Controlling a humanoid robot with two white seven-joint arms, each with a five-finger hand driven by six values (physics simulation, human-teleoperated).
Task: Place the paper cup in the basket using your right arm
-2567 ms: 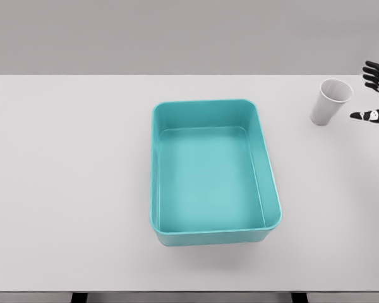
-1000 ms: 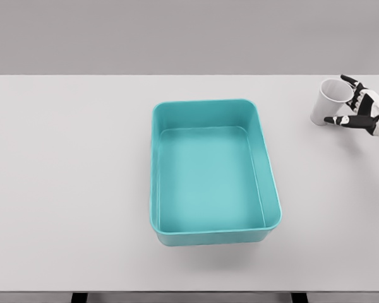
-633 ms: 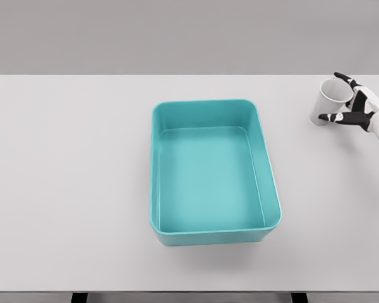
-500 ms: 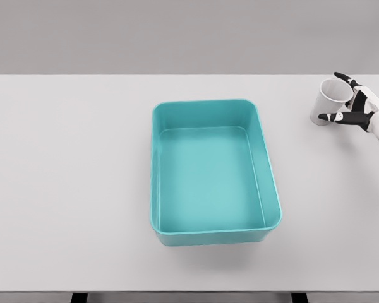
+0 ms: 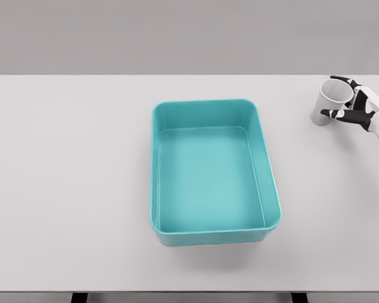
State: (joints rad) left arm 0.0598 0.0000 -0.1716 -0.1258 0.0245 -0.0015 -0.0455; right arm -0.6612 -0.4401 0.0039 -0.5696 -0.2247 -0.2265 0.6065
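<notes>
A white paper cup [image 5: 326, 106] stands upright near the table's far right edge. My right hand [image 5: 330, 96] reaches in from the right and wraps around it: the thumb lies across the cup's near side and the other fingers [image 5: 345, 81] curl over the far rim. The cup's base still rests on the table. The teal basket [image 5: 205, 103], a rectangular open bin, sits empty at the middle of the table, well to the left of the cup. My left arm does not show.
The white table [image 5: 69, 164] spans the whole view, with its front edge near the bottom of the picture and its right edge just beyond the hand. Only the basket and the cup stand on it.
My right hand came in from the right edge to the cup, and its thumb and fingers have closed in from a spread pose onto the cup's sides. The cup has stayed in place.
</notes>
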